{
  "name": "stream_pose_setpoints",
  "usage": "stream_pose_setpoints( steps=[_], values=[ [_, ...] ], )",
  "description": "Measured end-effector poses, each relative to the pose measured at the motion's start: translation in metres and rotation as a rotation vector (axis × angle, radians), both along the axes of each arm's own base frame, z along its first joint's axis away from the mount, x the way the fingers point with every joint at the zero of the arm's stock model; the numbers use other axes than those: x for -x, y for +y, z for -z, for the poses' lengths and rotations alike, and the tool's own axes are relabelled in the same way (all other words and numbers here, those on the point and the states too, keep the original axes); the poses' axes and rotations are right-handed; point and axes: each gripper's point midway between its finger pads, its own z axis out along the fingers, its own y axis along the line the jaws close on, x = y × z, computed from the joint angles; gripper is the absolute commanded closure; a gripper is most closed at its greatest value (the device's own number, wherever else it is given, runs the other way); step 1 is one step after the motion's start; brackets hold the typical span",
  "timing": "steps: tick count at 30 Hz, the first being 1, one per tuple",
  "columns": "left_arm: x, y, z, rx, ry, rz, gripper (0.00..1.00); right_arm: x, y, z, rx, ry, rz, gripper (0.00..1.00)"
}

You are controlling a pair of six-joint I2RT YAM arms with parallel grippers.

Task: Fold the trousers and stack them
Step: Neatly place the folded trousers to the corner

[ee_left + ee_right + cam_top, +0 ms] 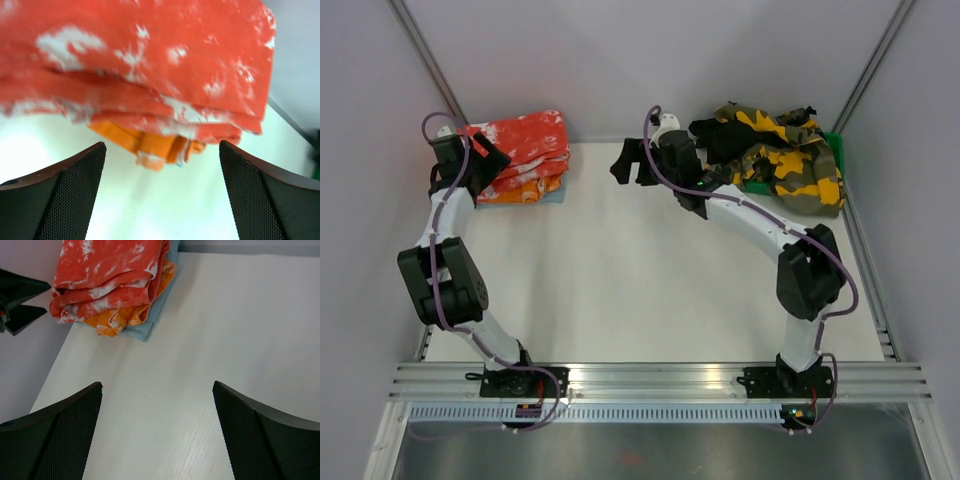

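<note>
Top external: camouflage trousers [790, 165] heaped over green bin [836, 150].

Left gripper [161, 146] and right gripper [156, 384] both reach far forward, jaws wide apart, left seemingly tilted downward.

White table [650, 270]. Carries a folded stack [525, 160] at far left, pale blue cloth [142, 330] lowest, touching it; green bin [836, 150] far right, under camouflage trousers [790, 170].

A green bin [834, 148] sits at the white table's [620, 270] far right corner.
</note>
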Motion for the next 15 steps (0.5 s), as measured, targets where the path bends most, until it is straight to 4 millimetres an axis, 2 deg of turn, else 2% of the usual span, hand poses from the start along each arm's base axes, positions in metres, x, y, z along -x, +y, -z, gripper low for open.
stream_pose_setpoints(
  steps=[3, 6, 8, 11, 15],
  values=[
    [0.011, -0.024, -0.009, 0.037, -0.037, -0.013, 0.02, 0.010, -0.030, -0.008, 0.005, -0.011, 0.031, 0.02],
    [0.003, -0.043, -0.018, 0.054, -0.080, -0.002, 0.02, 0.025, -0.048, -0.003, 0.025, 0.005, 0.042, 0.02],
    [-0.004, -0.056, -0.014, 0.067, -0.085, 0.010, 0.03, 0.032, -0.059, 0.002, 0.040, 0.017, 0.050, 0.02],
    [-0.011, -0.071, 0.006, 0.078, -0.055, 0.015, 0.03, 0.045, -0.078, 0.007, 0.073, 0.026, 0.075, 0.02],
    [-0.017, -0.071, 0.039, 0.069, 0.006, -0.018, 0.03, 0.055, -0.098, 0.004, 0.098, 0.011, 0.114, 0.02]
  ],
)
